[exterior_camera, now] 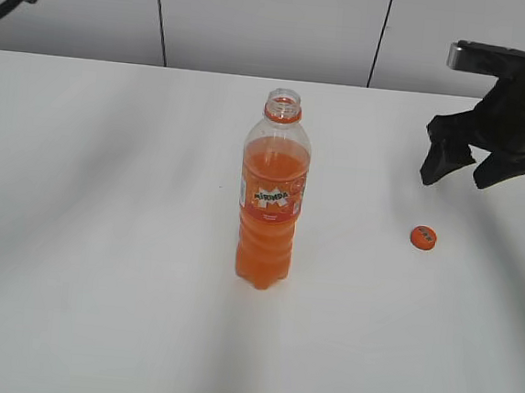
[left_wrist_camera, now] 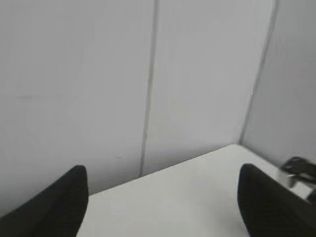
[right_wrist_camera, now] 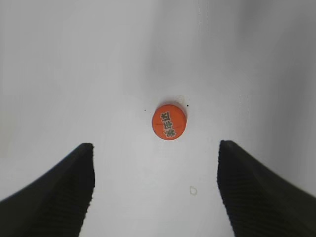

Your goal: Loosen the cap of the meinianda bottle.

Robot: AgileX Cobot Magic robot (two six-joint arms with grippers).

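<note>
While the cap [exterior_camera: 423,237] lies on the worktop [exterior_camera: 102,238] at three o'clock from the uncapped meinianda bottle [exterior_camera: 273,193] (upright), both arms' jaws stand released, empty.

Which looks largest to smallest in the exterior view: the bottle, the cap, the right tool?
1. The meinianda bottle, clearly largest.
2. The right tool, open above the table; it sits farther back, so its true size is unsure.
3. The cap, smallest, lying off the bottle.

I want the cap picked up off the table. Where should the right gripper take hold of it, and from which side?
Probably by its round side wall, coming straight down from above. The cap lies flat on the table, printed top up, apart from the bottle. The open right gripper could close across its width.
</note>
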